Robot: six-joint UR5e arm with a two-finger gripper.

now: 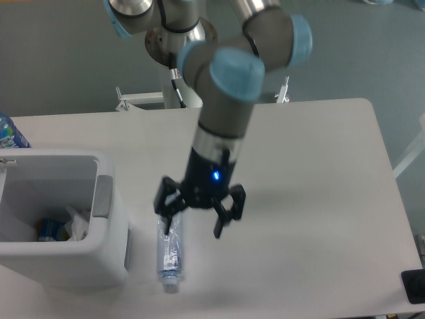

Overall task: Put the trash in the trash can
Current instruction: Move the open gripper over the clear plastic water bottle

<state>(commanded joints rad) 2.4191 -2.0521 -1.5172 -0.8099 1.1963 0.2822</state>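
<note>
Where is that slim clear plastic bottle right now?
The slim clear plastic bottle lies flat on the white table, near the front edge, just right of the boxy white trash can, with the open gripper over its upper end.

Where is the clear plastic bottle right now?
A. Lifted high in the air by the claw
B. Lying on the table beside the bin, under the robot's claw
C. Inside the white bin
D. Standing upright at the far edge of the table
B: the clear bottle lies flat on the table, just right of the white bin, with the open gripper right above its upper end.
</note>
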